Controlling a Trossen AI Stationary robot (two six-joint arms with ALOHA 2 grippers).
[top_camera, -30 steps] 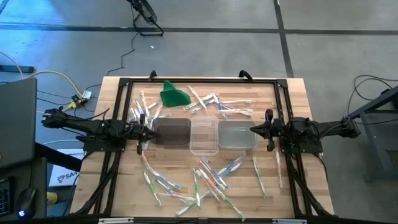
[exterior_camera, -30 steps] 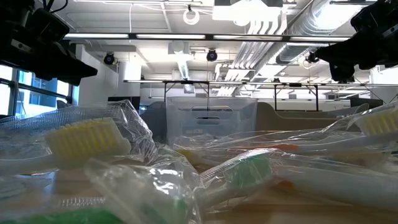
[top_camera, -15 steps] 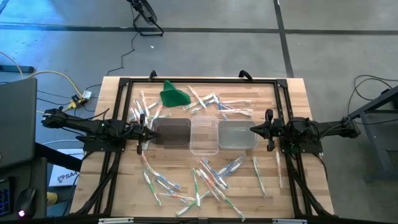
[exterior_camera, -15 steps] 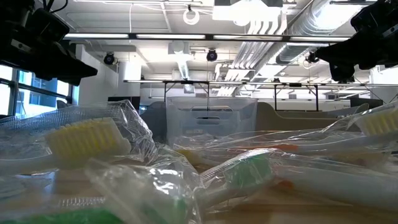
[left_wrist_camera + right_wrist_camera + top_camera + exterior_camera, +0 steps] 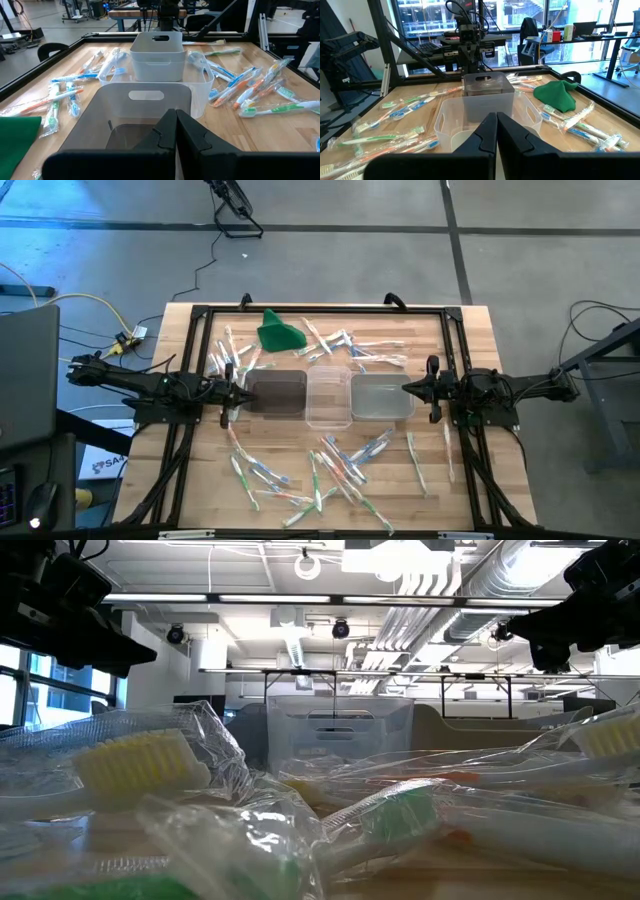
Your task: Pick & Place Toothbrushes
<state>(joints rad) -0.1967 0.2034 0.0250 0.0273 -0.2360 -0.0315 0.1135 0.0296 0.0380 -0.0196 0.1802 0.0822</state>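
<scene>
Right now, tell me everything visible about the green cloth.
The green cloth is a solid green, soft-looking crumpled lump lying on the wooden table near its far edge, on the left arm's side, beyond the dark tub. Wrapped toothbrushes lie scattered close beside it. Neither gripper touches it.

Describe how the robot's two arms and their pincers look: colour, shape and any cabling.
Both arms are dark, nearly black, slim and jointed. Each ends in a left pincer or right pincer with two flat black fingers that taper to a wedge. A short black crossbar sits behind each pincer. Thin dark cables run along the arm bodies. No markings can be made out on them.
</scene>
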